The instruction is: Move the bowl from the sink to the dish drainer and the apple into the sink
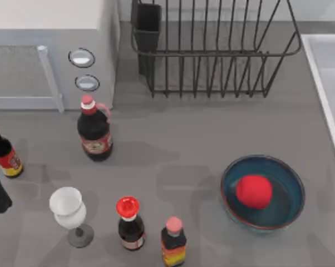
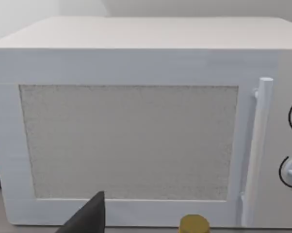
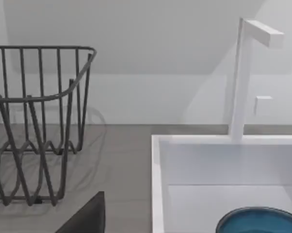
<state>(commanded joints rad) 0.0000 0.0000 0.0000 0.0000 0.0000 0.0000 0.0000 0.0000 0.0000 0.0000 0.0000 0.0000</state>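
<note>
Bowl (image 3: 260,221) first, in all likelihood: sits low inside sink (image 3: 194,160), teal rim just showing. Not to be confused with twin (image 1: 263,193), standing on table (image 1: 173,139) just outside sink and holding apple (image 1: 254,191). Drainer (image 1: 212,55) close beside sink, bars upright, cup (image 1: 147,28) at corner farthest from sink.

Right gripper (image 3: 85,216) hanging near sink, just outside raised rim, facing tap (image 3: 243,77); impossible to tell whether released or clenched. Left gripper (image 2: 85,218) parked far across table from sink, grip state likewise impossible to tell.

Best done with right arm, being nearer sink. Come down into sink from above, clear of tap. Pinch bowl's wall at the side away from sink's own wall, for room. Lift straight up until clear of sink's rim, and only then swing away toward drainer. Lower gently, no dropping. Afterwards, take apple across its middle, smooth and round as it looks, and set it low in sink to limit rolling
</note>
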